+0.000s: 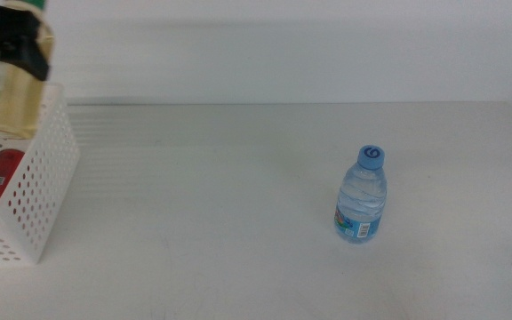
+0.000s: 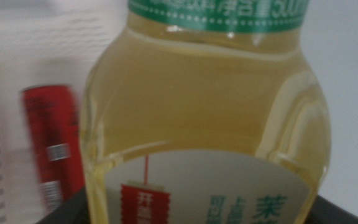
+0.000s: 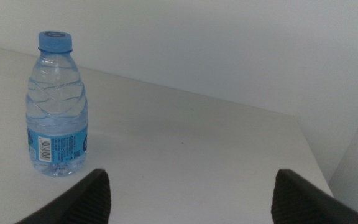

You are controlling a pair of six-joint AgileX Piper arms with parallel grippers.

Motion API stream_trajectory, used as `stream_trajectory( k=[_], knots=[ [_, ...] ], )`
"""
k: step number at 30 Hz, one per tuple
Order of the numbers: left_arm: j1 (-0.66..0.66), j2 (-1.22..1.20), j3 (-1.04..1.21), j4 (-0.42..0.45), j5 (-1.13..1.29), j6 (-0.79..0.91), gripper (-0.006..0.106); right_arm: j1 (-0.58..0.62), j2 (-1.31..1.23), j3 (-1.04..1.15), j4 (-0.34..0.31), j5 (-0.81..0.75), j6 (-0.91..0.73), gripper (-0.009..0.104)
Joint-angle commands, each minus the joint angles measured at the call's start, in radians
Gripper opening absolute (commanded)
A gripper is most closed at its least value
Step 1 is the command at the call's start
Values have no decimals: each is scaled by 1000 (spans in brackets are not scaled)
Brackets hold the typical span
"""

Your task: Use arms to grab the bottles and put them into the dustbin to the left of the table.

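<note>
My left gripper is shut on the yellow tea bottle and holds it above the white perforated dustbin at the far left of the middle view. The bottle fills the left wrist view, with a dark jaw at each bottom corner. The red soda can lies inside the dustbin and shows beside the bottle in the left wrist view. The blue-capped water bottle stands upright right of the table's middle. My right gripper is open and empty, with the water bottle ahead of it and off to one side.
The white table stretches between the dustbin and the water bottle. Its right edge and far edge show in the right wrist view. A pale wall stands behind the table.
</note>
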State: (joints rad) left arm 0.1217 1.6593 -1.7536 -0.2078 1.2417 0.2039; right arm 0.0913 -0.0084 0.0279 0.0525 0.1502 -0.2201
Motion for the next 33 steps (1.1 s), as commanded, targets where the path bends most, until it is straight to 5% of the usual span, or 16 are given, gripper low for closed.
stream_trajectory(
  k=[1,14,33],
  knots=[
    [59,-6,-103,-27,32,3,6,-5,-29,-7,-10,-75,-5,68],
    [296,56,-82,-15,72,84,6,-5,-29,-7,-10,-75,-5,68],
    [299,230,-11,-16,13,89,6,-5,-29,-7,-10,-75,-5,68]
  ],
)
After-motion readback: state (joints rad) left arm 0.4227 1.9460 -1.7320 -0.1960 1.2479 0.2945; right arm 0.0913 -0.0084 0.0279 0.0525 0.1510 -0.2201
